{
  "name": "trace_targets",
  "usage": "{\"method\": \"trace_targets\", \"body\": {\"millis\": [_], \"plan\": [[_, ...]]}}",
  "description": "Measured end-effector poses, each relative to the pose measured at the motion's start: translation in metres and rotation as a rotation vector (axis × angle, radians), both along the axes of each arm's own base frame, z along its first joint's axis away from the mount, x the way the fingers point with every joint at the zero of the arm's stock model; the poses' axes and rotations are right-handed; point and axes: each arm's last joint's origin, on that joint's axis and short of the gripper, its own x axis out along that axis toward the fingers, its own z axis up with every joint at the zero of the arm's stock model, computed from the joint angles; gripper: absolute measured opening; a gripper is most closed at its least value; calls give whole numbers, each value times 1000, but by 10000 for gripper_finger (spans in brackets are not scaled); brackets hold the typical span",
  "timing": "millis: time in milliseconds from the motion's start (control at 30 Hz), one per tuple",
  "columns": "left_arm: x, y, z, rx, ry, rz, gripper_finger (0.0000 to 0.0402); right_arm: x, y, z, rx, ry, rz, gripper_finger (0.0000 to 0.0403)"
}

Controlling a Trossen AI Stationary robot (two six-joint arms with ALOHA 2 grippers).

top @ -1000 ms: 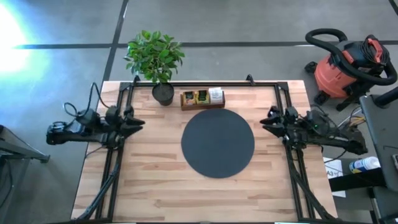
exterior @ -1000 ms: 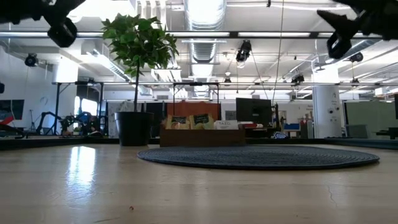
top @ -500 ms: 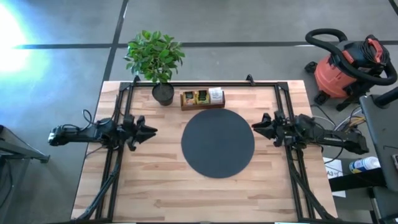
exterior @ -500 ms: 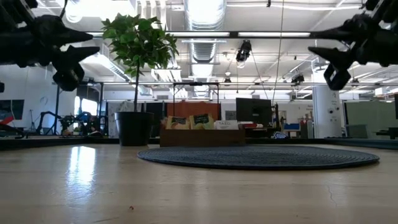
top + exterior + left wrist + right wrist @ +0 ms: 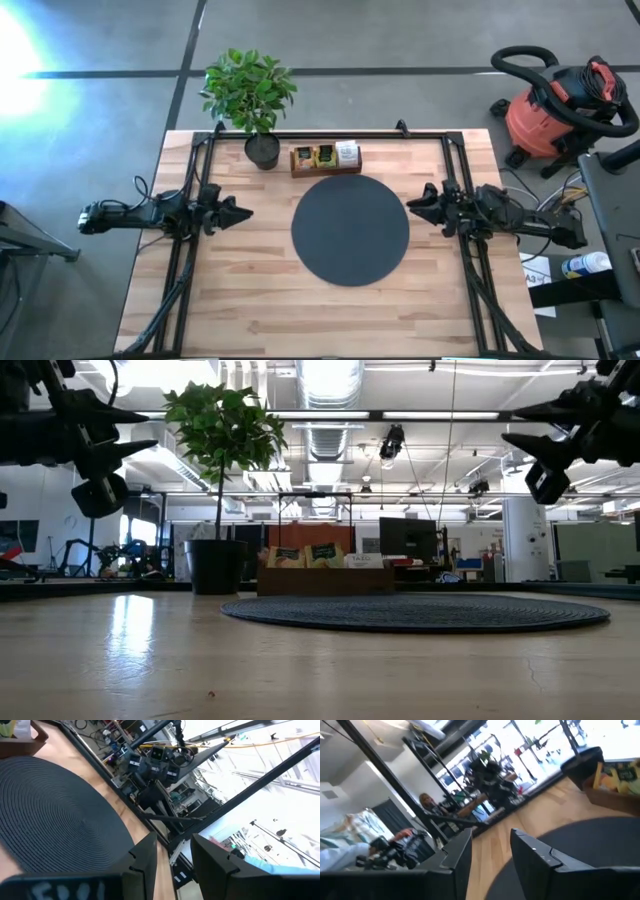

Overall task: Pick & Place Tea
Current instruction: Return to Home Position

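The tea, small green, yellow and white sachets (image 5: pixel 324 155), stands upright in the compartments of a brown wooden tray (image 5: pixel 326 170) at the table's far edge, also visible in the low view as sachets (image 5: pixel 310 554). A black disc (image 5: pixel 350 229) lies flat at the table's middle. My left gripper (image 5: pixel 244 212) hovers level, left of the disc, open and holding nothing (image 5: pixel 175 865). My right gripper (image 5: pixel 410 207) hovers level, right of the disc, open and holding nothing (image 5: pixel 490 855). Both point at the disc and hang well above the table (image 5: pixel 150 432) (image 5: pixel 508 425).
A potted plant (image 5: pixel 250 95) stands in a black pot (image 5: pixel 262 150) left of the tray. Black frame rails (image 5: pixel 190 250) (image 5: pixel 470 260) run along both table sides. Bare wood (image 5: pixel 320 310) lies between the disc and the near edge. A red vacuum (image 5: pixel 560 105) stands on the floor, off the table.
Both grippers have come down from higher up and edged toward the disc, each rolling about its own pointing line. In the last half second they have kept almost still. The tea, tray and disc have not moved.
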Motion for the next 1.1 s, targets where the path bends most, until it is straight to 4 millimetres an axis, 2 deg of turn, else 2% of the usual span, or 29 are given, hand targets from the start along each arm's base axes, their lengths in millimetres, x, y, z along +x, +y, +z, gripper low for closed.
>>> {"method": "trace_targets", "body": {"millis": [567, 633, 767, 833, 933, 1100], "plan": [[-1, 0, -2, -1, 7, 2, 94, 2, 0, 1, -2, 1, -1, 132], [-1, -1, -4, 105, 32, -23, 94, 2, 0, 1, -2, 1, -2, 129], [-1, -1, -4, 695, 1, -9, 94, 2, 0, 1, -2, 1, -2, 123], [-1, 0, -5, 868, 18, 20, 94, 2, 0, 1, -2, 1, 0, 123], [-1, 2, -5, 940, 31, 48, 94, 2, 0, 1, -2, 1, -1, 126], [-1, 5, -5, 863, 49, 85, 94, 2, 0, 1, -2, 1, -1, 132]]}}
